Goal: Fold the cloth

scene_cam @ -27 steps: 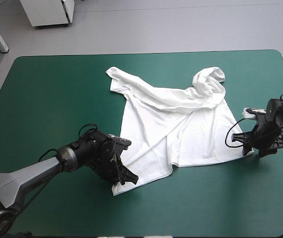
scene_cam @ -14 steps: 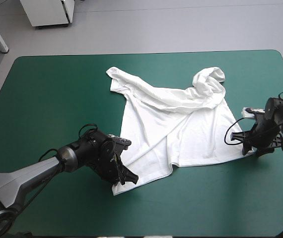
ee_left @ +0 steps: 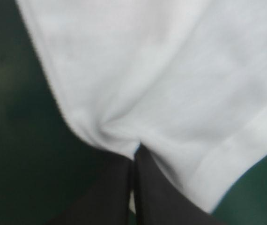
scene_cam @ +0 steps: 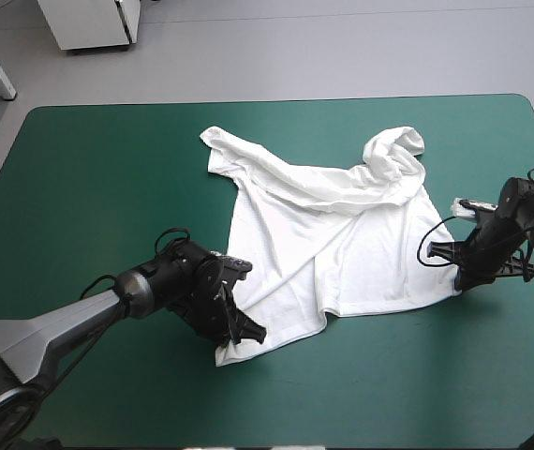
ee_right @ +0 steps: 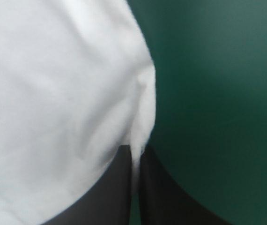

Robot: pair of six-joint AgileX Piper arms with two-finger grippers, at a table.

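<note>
Left gripper [scene_cam: 241, 336]: black fingers pinched all but shut on near-left hem corner of T-shirt [scene_cam: 342, 234], cloth puckering at tips (left wrist view shows it well).

Middle: T-shirt lies mid-table on teal-green cover [scene_cam: 108, 187]. Mostly flat, one long diagonal crease, collar end bunched toward far edge.

Right gripper [scene_cam: 461, 278]: fingers clamped same way on near-right hem corner, thin sheet between them.

Handling guess: light, floppy, zero stiffness, so it'll sag and drag between grips. Hem corners look like the right hold. Keep hem taut or fold goes crooked.
</note>
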